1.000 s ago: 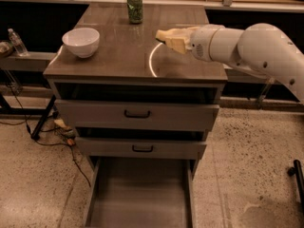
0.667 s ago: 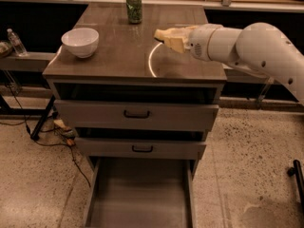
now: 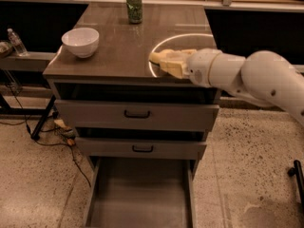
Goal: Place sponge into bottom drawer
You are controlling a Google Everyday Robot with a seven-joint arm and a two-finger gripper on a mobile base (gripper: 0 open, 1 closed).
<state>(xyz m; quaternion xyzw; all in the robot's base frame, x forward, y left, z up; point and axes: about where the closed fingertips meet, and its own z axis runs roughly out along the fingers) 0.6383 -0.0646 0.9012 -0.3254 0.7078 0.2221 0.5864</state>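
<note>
Sponge [image 3: 165, 59] brought forward over counter [image 3: 118, 51], pale yellow, rounded, clamped in tool [image 3: 176, 64], bottom drawer [image 3: 142, 196] open

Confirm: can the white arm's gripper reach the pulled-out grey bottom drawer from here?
Likely yes. The gripper sits at the pale-yellow sponge by the brown cabinet top's front edge; the grey bottom drawer stands open below, upper drawers barely protruding.
</note>
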